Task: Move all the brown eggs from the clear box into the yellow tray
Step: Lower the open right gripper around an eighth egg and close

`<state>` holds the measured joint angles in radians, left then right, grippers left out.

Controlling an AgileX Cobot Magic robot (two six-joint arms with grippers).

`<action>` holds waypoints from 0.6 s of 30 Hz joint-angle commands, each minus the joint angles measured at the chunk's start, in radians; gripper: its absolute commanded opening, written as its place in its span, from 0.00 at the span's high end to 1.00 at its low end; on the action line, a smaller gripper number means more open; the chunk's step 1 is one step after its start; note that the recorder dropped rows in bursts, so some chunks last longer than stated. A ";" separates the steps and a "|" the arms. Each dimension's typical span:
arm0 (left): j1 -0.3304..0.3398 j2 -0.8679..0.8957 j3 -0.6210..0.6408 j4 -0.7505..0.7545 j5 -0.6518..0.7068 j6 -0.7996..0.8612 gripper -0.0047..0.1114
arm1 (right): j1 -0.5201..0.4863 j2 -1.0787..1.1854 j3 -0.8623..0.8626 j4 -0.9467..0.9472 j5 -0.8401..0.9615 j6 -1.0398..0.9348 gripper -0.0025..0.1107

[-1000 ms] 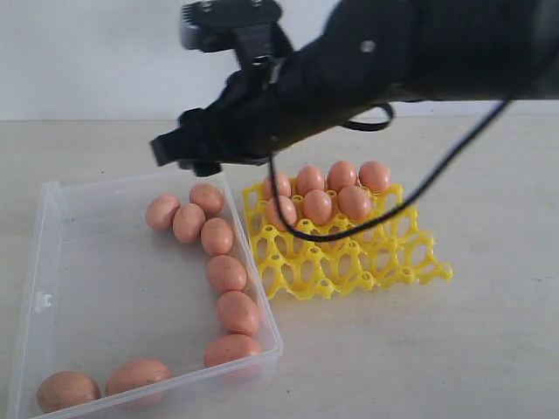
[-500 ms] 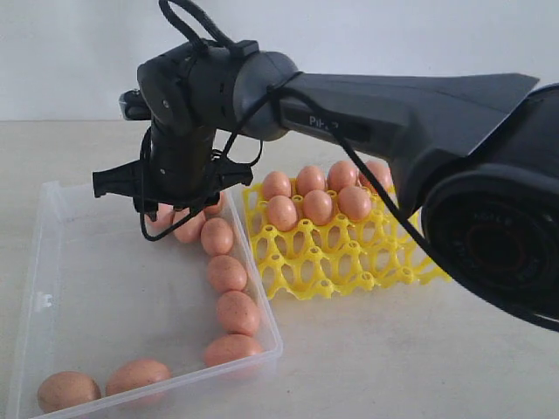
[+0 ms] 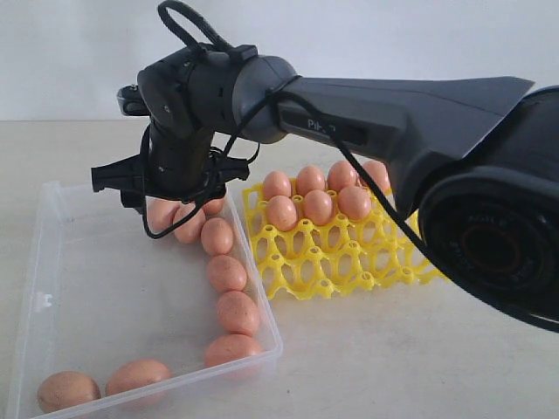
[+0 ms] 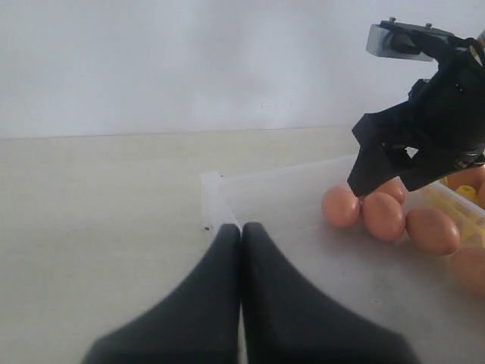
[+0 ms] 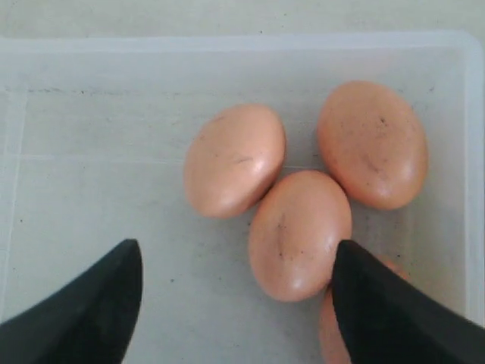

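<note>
The clear box lies on the left with several brown eggs along its right wall and near end. To its right, the yellow tray holds several eggs in its back cups. My right gripper reaches across and points down over the three eggs at the box's far end. It is open, with the eggs still below the fingers and not clamped. My left gripper is shut and empty, raised over the table by the box's corner.
The right arm's long dark link and its cable pass over the tray. The box's walls stand close round the far eggs. Pale bare tabletop lies in front of the tray.
The right gripper has swung from above the box's far right corner down over the far eggs in the box. The left gripper's earlier state is not shown.
</note>
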<state>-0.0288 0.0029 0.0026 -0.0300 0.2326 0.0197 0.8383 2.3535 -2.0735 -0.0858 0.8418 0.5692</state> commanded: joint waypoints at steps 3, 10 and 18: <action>-0.004 -0.003 -0.003 -0.005 -0.001 0.001 1.00 | -0.001 -0.005 -0.009 -0.035 -0.028 -0.002 0.43; -0.004 -0.003 -0.003 -0.005 -0.001 0.001 1.00 | -0.001 0.023 -0.009 -0.040 -0.012 0.004 0.43; -0.004 -0.003 -0.003 -0.005 -0.001 0.001 1.00 | -0.002 0.047 -0.009 -0.106 0.004 0.031 0.43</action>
<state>-0.0288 0.0029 0.0026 -0.0300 0.2326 0.0197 0.8383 2.4026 -2.0777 -0.1585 0.8359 0.5872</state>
